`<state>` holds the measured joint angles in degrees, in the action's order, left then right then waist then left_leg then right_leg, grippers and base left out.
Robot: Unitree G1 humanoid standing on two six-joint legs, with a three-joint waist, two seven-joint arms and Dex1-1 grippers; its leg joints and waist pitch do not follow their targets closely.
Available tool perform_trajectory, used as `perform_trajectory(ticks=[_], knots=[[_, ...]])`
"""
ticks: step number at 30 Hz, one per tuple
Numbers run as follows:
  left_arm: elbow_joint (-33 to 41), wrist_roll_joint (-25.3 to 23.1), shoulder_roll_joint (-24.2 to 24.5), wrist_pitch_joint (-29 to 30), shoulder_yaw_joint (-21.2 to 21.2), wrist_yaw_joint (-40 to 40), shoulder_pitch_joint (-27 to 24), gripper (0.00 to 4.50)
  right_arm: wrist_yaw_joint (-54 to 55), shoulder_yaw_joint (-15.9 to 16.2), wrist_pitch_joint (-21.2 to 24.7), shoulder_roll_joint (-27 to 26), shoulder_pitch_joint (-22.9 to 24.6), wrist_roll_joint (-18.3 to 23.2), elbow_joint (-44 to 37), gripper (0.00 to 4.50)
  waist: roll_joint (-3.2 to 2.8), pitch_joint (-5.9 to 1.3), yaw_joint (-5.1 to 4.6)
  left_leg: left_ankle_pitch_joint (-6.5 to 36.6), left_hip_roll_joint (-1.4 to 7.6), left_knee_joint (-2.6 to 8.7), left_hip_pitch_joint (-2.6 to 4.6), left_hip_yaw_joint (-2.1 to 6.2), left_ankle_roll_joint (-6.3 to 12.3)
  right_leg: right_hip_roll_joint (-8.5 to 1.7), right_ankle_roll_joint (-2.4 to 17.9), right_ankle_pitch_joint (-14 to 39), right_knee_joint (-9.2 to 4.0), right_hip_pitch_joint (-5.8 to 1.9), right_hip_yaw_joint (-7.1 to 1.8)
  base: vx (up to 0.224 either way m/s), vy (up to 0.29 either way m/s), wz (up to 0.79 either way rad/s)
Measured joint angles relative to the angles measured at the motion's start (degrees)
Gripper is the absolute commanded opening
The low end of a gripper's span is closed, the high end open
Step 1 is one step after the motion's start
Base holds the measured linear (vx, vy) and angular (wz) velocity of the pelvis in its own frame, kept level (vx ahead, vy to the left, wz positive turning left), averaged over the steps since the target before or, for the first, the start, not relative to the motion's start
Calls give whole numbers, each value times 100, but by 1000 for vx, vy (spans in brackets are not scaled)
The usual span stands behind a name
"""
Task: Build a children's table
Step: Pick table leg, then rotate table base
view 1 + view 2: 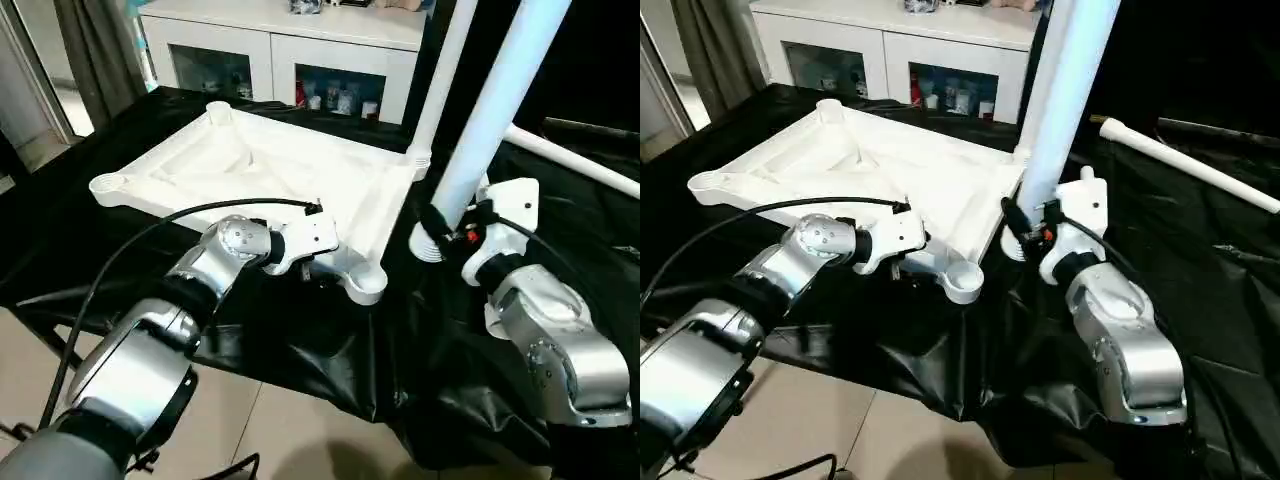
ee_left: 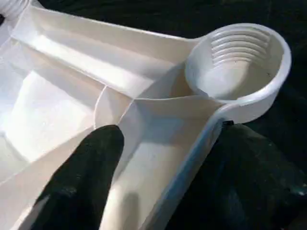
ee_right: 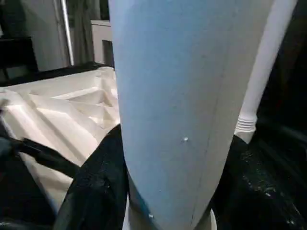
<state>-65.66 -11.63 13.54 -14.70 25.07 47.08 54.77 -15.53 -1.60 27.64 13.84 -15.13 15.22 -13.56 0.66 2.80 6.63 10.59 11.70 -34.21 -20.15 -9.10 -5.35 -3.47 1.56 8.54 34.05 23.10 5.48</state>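
Observation:
The white tabletop [image 1: 250, 165] lies upside down on a black cloth, ribs up. One leg [image 1: 445, 70] stands in its far right corner socket. My right gripper [image 1: 450, 225] is shut on a second leg [image 1: 490, 120], held upright with its threaded end above the cloth just right of the tabletop's edge. My left gripper [image 2: 168, 143] is open and straddles the tabletop's near rim. One finger [image 2: 91, 158] rests inside the ribs and the other is outside, beside the empty threaded corner socket [image 2: 240, 62]. A third leg [image 1: 1190, 160] lies on the cloth at the back right.
The black cloth [image 1: 330, 360] hangs over the front edge above a tiled floor. A white glass-door cabinet [image 1: 280, 50] stands behind the tabletop. A grey curtain [image 1: 95, 50] hangs at the back left. Empty sockets show at the left corner [image 1: 108, 185] and far corner [image 1: 218, 110].

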Motion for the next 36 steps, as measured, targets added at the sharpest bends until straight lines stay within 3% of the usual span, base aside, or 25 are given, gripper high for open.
perform_trajectory(ticks=[14,30,36], knots=[[-716,-327,-167,-18,27,-99,218,219,-187,144,181,177,209,-7,-153,189,-2,3,0,0,1,0,3,0,1,0,0,-1,-2,-4,1,0,0,0],[-487,-601,-47,451,186,1671,583,94,-193,210,219,259,210,-114,-154,189,-9,-1,-9,1,0,3,11,-5,2,0,1,5,-6,-11,-2,0,0,0],[-238,-660,-69,726,215,1817,568,50,-173,211,219,240,209,-139,-151,189,-10,-1,-12,1,0,4,12,-6,2,-1,2,4,-4,-25,-3,0,0,0]])
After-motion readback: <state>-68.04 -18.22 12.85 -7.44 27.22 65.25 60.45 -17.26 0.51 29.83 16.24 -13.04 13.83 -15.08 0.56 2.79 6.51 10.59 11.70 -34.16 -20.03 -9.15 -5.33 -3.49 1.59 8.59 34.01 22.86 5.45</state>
